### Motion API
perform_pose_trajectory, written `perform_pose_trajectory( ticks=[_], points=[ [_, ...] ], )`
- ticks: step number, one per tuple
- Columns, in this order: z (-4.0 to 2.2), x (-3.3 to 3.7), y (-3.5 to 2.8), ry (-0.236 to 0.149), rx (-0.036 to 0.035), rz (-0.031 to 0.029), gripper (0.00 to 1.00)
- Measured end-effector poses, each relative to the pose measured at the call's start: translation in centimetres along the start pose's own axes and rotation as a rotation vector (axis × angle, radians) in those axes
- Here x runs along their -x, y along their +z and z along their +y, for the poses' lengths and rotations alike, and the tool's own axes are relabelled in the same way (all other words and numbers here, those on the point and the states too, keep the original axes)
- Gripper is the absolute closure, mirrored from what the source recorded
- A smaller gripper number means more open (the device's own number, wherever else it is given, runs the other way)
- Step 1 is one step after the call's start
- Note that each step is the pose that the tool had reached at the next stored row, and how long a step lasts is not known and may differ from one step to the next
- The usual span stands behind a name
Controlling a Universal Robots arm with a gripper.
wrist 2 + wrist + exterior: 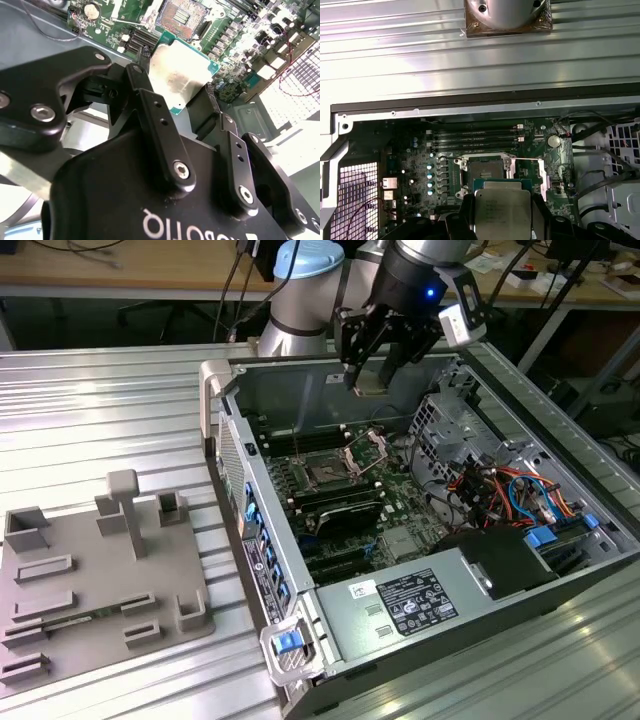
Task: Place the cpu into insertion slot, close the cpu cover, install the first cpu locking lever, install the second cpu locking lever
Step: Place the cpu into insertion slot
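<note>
The jaws are closed part-way on the cpu (pixel 180 75), one black finger (pixel 150 107) on each of two opposite edges, so the chip hangs flat between the tips with its metal face towards the wrist. In the exterior view the cpu (pixel 370 388) is up in the air inside the open computer case (pixel 300 390), close to the case's far wall and clear of the green circuit board (pixel 395 485) below it.

The step in hand looks like the placing itself. The insertion slot (pixel 485 172) lies bare just beyond the chip's leading edge in the first wrist view, and its dark square (pixel 327 472) sits on the board between the long black memory slots (pixel 475 137) and the board's middle. The cpu cover (pixel 366 448) stands tipped up at the slot's edge, so the opening appears free.

To do this well, I judge that the chip must be brought square over the slot, edges parallel with the silvery rim, and lowered level, not corner-first. The contacts beneath would bend easily, so it should settle without any push. The raised cover also needs clearing on the way down.

The cpu (pixel 502 215) is a thin flat square. Its dull silvery face shows smudges and faint print, and a narrow green margin runs round it. It appears to be about the slot's own size. Being thin, smooth and held only at its edges, it would likely slip if knocked.
</note>
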State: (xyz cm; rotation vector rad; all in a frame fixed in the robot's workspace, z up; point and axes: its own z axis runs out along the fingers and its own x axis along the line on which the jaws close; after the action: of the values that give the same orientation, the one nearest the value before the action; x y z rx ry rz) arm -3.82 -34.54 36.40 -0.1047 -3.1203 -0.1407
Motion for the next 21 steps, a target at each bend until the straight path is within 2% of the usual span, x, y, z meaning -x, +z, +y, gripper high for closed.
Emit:
perform_pose_trajectory(
  ticks=[5,21],
  points=[
    [-0.01,-0.14,0.00,0.013,0.0002,-0.0012,0.45],
    [-0.01,-0.19,0.01,0.019,0.0004,-0.0017,0.45]
  ],
)
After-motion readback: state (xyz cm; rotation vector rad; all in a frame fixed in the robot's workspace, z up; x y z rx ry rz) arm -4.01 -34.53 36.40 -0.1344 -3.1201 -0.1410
